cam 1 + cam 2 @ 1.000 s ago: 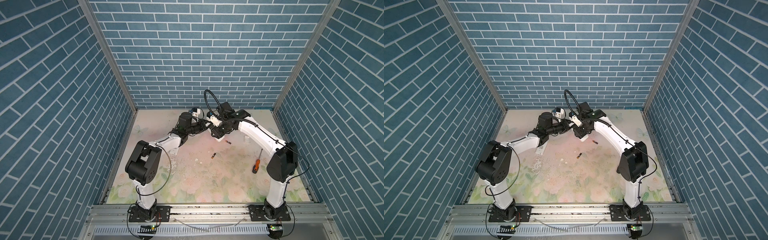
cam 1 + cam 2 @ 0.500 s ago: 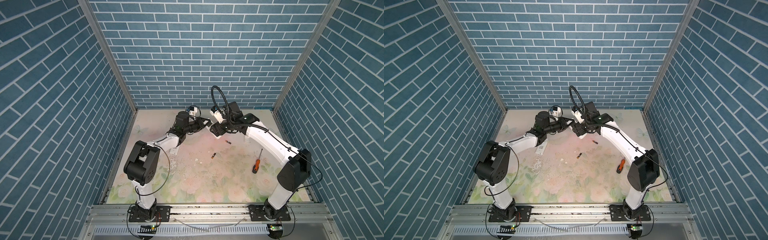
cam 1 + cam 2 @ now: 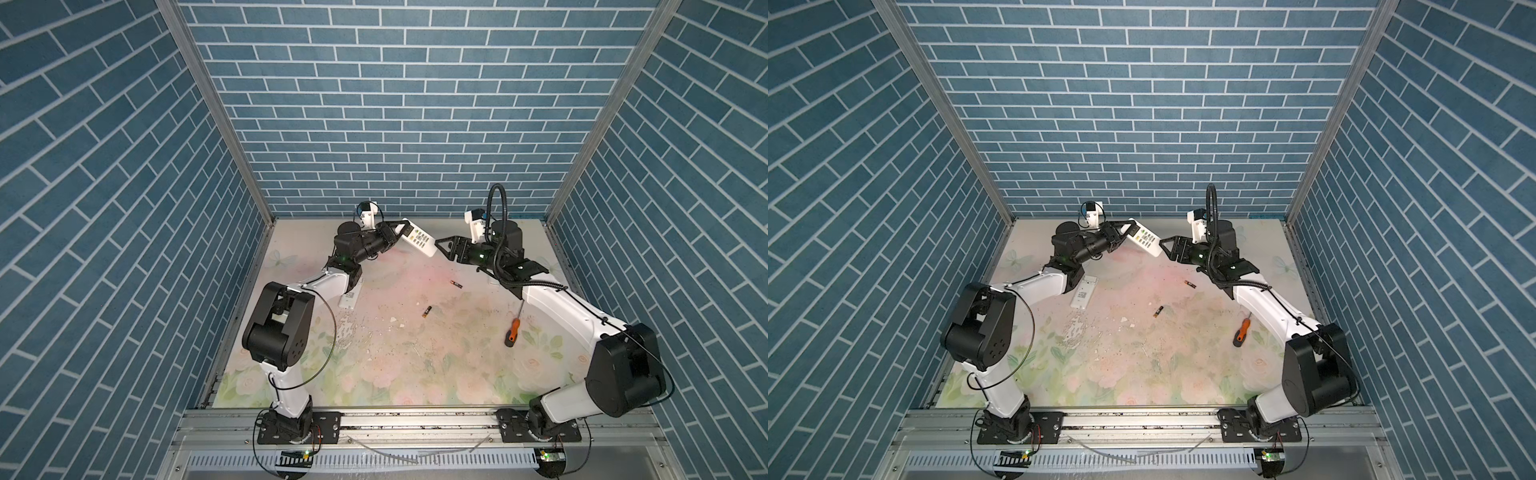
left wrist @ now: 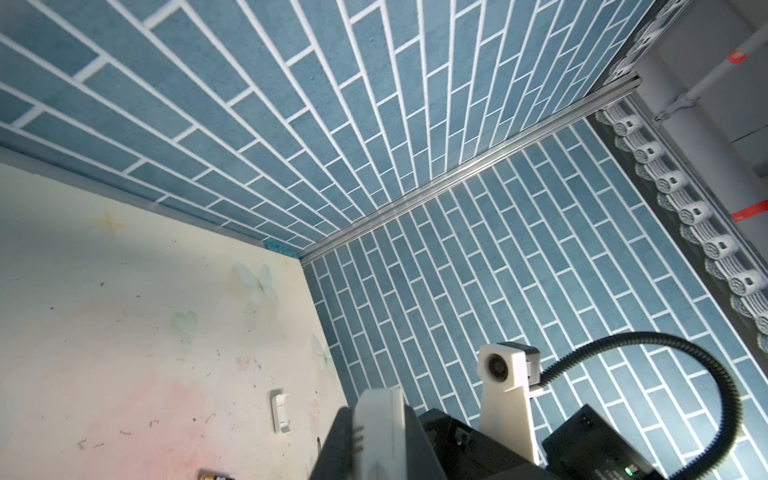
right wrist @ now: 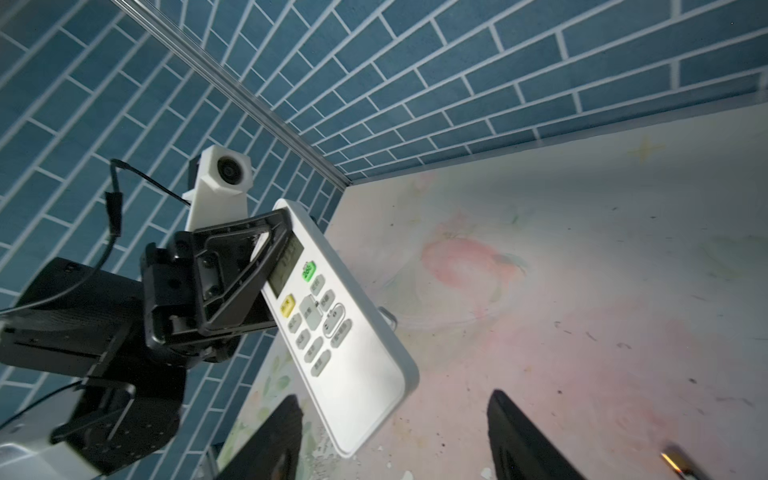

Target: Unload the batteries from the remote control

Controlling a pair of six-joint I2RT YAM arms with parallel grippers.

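Left gripper (image 3: 400, 232) clamps the display end of the white push-button remote control (image 3: 422, 243), aloft at upper centre. Right gripper (image 3: 443, 248) gapes at its free end. Black gold-ended cylindrical batteries (image 3: 456, 283) lie mid-frame on the floral mat (image 3: 415, 374). Risk: a nudge there levers the remote loose.

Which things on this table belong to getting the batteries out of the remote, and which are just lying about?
Job: remote control, clamped in left gripper; right gripper, open at the remote's free end; far battery and near battery, both lying loose.
Lying about: orange-handled screwdriver; white flat panel beside the left arm, possibly the remote's cover; white chips.
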